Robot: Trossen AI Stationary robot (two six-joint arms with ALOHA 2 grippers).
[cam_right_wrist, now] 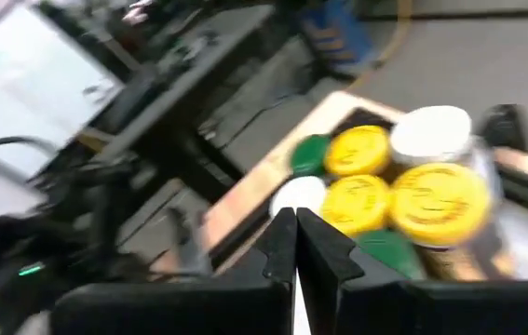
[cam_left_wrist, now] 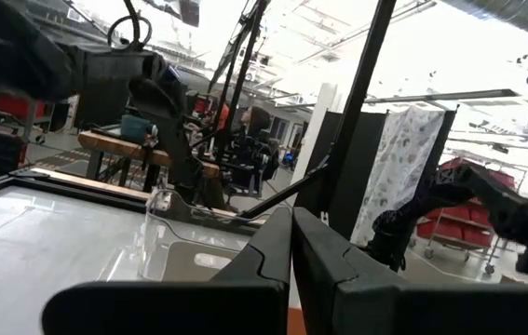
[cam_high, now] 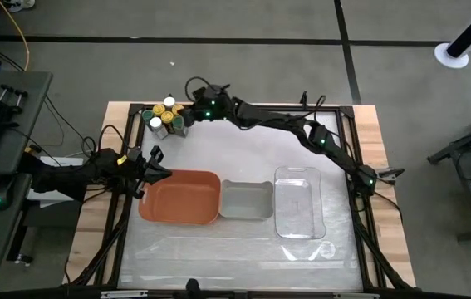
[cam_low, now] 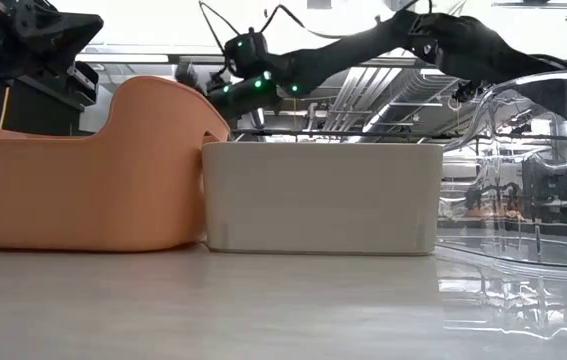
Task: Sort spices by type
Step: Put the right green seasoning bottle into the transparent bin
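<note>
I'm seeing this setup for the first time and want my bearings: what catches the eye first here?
The orange tray stands out most, near the table's middle, in a row with a grey tray and a clear tray. Next comes the cluster of spice jars with yellow, white and green lids at the far left corner, where the right pincer, shut and empty, hovers beside them. The left pincer, also shut, waits by the orange tray's left end.

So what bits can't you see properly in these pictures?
- Spice jars: hidden in the low view behind the orange tray and grey tray.
- Jar labels: too small in the high view, blurred in the right wrist view.
- Exact jar count: right gripper overlaps the cluster.
- Left gripper: only its fingers show in its wrist view.
</note>
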